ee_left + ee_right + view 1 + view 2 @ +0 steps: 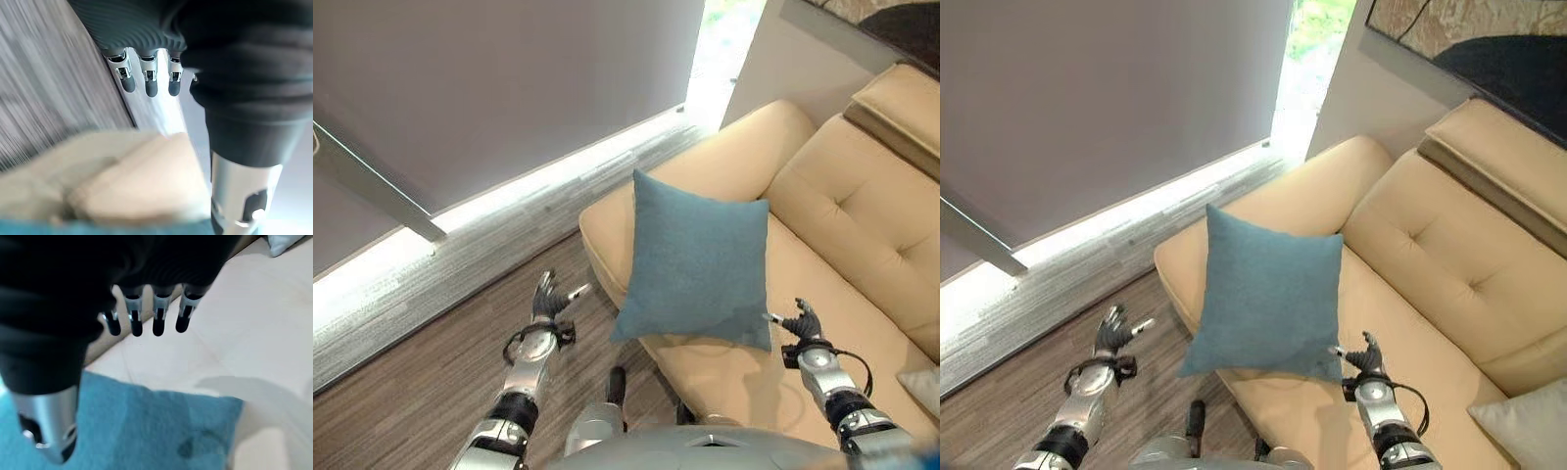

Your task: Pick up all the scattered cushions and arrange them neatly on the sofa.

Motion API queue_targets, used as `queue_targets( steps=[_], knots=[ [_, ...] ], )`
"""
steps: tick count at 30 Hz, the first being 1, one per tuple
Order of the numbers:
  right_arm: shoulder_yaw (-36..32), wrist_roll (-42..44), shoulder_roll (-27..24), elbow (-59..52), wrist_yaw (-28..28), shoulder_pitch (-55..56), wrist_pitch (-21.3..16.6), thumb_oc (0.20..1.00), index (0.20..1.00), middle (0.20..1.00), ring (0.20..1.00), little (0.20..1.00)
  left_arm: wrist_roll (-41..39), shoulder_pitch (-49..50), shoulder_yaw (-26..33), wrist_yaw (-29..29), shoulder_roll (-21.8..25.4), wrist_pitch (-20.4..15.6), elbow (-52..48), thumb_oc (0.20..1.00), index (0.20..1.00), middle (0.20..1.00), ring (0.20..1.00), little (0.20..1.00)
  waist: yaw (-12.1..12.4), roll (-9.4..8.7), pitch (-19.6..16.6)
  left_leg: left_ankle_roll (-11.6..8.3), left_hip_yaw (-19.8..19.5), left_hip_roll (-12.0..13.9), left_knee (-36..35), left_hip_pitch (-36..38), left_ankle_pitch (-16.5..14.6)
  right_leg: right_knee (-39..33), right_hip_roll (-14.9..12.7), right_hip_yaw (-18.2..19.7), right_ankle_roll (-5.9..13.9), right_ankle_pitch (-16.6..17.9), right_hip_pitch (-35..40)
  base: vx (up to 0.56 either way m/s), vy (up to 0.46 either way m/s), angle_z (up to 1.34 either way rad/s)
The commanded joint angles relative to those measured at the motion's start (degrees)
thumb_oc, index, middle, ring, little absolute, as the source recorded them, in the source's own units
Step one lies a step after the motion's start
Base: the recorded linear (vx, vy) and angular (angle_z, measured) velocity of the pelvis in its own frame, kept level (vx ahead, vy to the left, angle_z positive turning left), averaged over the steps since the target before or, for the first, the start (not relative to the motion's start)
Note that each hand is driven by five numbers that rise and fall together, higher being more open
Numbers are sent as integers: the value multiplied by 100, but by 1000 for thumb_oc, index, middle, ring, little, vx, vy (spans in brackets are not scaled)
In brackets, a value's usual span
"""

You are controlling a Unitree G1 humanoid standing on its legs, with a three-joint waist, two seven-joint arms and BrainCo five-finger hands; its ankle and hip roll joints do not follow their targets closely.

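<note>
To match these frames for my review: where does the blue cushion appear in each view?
Left eye view: blue cushion at centre, over the sofa's front edge, between both hands.
Right eye view: cushion just left of centre, same spot.
Left wrist view: a blue strip along the bottom edge.
Right wrist view: across the lower left.
Shared landmark: the beige sofa.

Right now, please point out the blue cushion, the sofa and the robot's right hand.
blue cushion [697, 259]: left eye view, middle of its face.
sofa [862, 206]: left eye view, tufted backrest.
right hand [802, 321]: left eye view, back of hand.
</note>
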Motion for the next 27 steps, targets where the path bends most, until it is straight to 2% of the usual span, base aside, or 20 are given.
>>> queue_targets(
  steps=[1,4,9,15,23,27],
  knots=[
    [-63,510,-222,-89,-206,-128,-291,1000,1000,1000,1000,1000,-342,-286,-53,152,-79,-360,191,1000,1000,1000,1000,1000,-62,-102,-88,-332,-3,33,30,47,-482,28,-174,-11,473,281,-456,-92,-64,4],
    [-99,1122,-239,-191,-213,-456,-417,1000,1000,1000,1000,1000,-482,-640,-348,142,-89,-387,-50,1000,1000,1000,1000,1000,-173,6,96,-368,-23,38,30,-320,-371,28,-209,-22,461,424,-862,-118,-43,-1],
    [7,1828,-299,-134,-133,-1145,-570,1000,1000,1000,1000,1000,-616,-1345,-683,149,-100,-454,116,1000,1000,1000,1000,1000,-263,133,58,-416,9,-5,30,-1075,-151,154,-208,-12,413,625,-1694,-144,-21,-5],
    [210,2411,-550,-7,-65,-2076,-685,1000,1000,1000,1000,1000,-727,-2188,-1013,145,-42,-498,444,1000,1000,1000,1000,1000,-259,256,127,-503,75,32,30,-1621,28,270,-225,11,412,664,-2310,-54,-32,-12],
    [472,2636,-735,95,43,-2735,-730,1000,1000,1000,1000,1000,-668,-2637,-1293,91,-134,-429,700,1000,1000,1000,1000,1000,-290,328,238,-578,94,59,30,-1969,123,341,-231,64,438,691,-2744,-9,-39,-8],
    [751,2561,-858,453,173,-3109,-599,1000,1000,1000,1000,1000,-695,-2902,-1404,26,-145,-412,757,1000,1000,1000,1000,1000,-272,379,305,-620,121,91,34,-2231,171,311,-252,86,469,739,-3015,-2,-51,0]
  ],
)
